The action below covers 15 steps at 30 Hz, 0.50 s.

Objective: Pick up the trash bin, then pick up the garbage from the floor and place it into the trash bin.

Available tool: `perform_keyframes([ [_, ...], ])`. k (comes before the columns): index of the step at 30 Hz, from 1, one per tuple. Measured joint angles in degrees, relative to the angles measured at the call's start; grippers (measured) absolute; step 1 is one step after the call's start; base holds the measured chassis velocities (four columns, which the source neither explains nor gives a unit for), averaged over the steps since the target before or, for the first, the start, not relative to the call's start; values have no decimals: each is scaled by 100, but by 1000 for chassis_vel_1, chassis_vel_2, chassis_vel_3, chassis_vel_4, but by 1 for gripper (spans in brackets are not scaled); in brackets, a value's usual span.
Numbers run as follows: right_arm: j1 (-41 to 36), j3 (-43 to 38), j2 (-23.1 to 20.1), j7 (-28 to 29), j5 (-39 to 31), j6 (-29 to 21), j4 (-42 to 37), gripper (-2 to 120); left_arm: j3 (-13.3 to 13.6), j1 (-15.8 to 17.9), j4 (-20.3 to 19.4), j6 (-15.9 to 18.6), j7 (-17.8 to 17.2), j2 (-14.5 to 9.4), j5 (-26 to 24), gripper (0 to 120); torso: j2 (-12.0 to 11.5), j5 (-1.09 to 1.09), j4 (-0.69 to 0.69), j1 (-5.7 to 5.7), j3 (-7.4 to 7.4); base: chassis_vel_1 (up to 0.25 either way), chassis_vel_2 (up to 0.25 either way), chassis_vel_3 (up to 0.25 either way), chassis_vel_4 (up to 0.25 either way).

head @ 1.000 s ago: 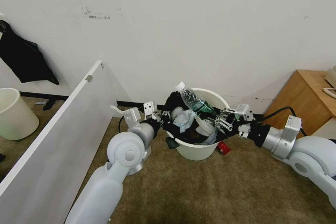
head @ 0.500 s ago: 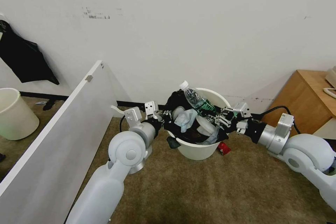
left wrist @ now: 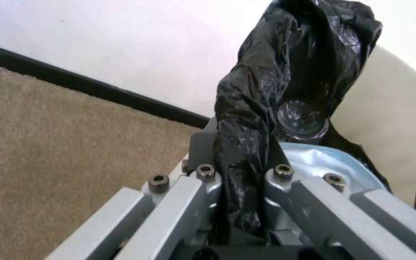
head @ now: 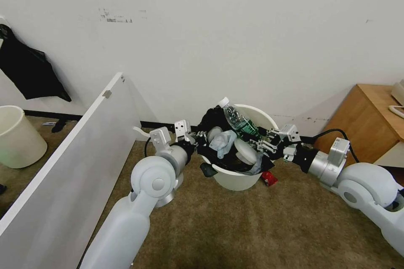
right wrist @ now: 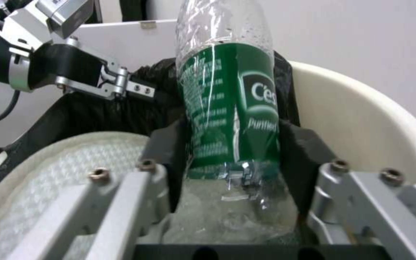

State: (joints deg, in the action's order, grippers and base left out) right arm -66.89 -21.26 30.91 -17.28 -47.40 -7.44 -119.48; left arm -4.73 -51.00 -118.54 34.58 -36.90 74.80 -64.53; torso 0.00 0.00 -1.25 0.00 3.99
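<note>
Carpet by wall | bottle tilted, cap up-left | right jaws open to release it | left jaws pinch trash bin liner

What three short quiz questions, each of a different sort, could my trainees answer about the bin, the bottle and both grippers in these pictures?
1. True or false: the right gripper is shut on the plastic bottle.
2. The left gripper clamps: A) the black bag B) a slipper C) the wooden cabinet.
3. Fill in: the red packet lies on the ____ beside the trash bin.

Key: 1 false; 2 A; 3 carpet.
</note>
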Motion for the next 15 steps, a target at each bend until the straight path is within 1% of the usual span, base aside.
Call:
perform_keyframes([
  [1, 0, -6, 0, 7, -5, -1, -10, 53, 0, 0, 3, -1, 2, 2, 1, 4, 0, 0, 0, 0, 0, 0, 0, 0, 0],
  [2, 0, -6, 0, 7, -5, -1, -10, 53, 0, 0, 3, -1, 2, 2, 1, 4, 0, 0, 0, 0, 0, 0, 0, 0, 0],
  [3, 3, -10, 0, 11, -14, -2, -28, 61, 0, 0, 4, -3, 9, 2, 5, 4, 0, 0, 0, 0, 0, 0, 0, 0, 0],
  [4, 8, -13, -2, 11, -21, -2, -38, 65, -3, 0, 4, -4, 14, 2, 7, 4, 0, 0, 0, 0, 0, 0, 0, 0, 0],
  [5, 8, -13, -2, 11, -21, -2, -38, 65, -3, 0, 4, -4, 14, 2, 7, 4, 0, 0, 0, 0, 0, 0, 0, 0, 0],
  [7, 29, -21, -6, 14, -27, -2, -44, 77, -14, 2, 8, -6, 17, 6, 13, 4, 0, 0, 0, 0, 0, 0, 0, 0, 0],
  [8, 29, -21, -6, 14, -27, -2, -44, 77, -14, 2, 8, -6, 17, 6, 13, 4, 0, 0, 0, 0, 0, 0, 0, 0, 0],
  [10, 40, -40, 12, 18, -27, -2, -44, 88, -24, 2, 14, -9, 33, 12, 39, 4, 0, 0, 0, 0, 0, 0, 0, 0, 0],
  [11, 40, -40, 12, 18, -27, -2, -44, 88, -24, 2, 14, -9, 33, 12, 39, 4, 0, 0, 0, 0, 0, 0, 0, 0, 0],
  [13, 40, -89, 20, 23, -28, -1, -72, 97, -62, -7, 32, -21, 71, 19, 78, 4, 0, 0, 0, 0, 0, 0, 0, 0, 0],
  [15, 38, -140, 17, 25, -48, 0, -116, 99, -91, -8, 46, -26, 79, 24, 88, 4, 0, 0, 0, 0, 0, 0, 0, 0, 0],
])
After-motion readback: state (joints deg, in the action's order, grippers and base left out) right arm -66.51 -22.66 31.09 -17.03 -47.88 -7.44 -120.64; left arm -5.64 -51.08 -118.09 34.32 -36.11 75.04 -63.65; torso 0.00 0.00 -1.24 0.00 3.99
